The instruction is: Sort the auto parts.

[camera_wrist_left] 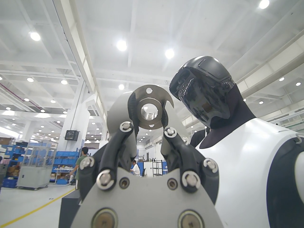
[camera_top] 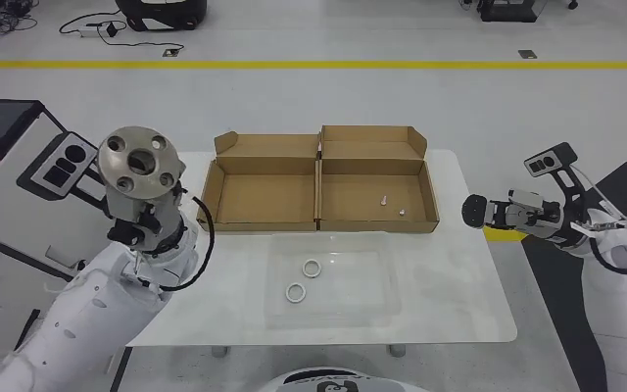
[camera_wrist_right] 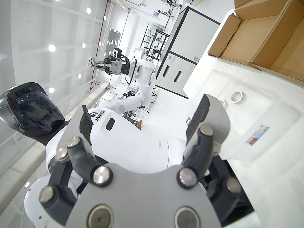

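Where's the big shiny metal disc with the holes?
In the top view, the metal disc is held up by the left gripper, beside the table's left end, left of the cardboard boxes.

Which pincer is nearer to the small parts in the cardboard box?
Right. The right pincer, open, hangs off the table edge beside their box; the left pincer holds a flange high by the opposite edge.

Polished metal flange [camera_wrist_left: 148, 124], matt cardboard boxes [camera_top: 265, 201] — clear, glossy plastic tray [camera_top: 372, 284].
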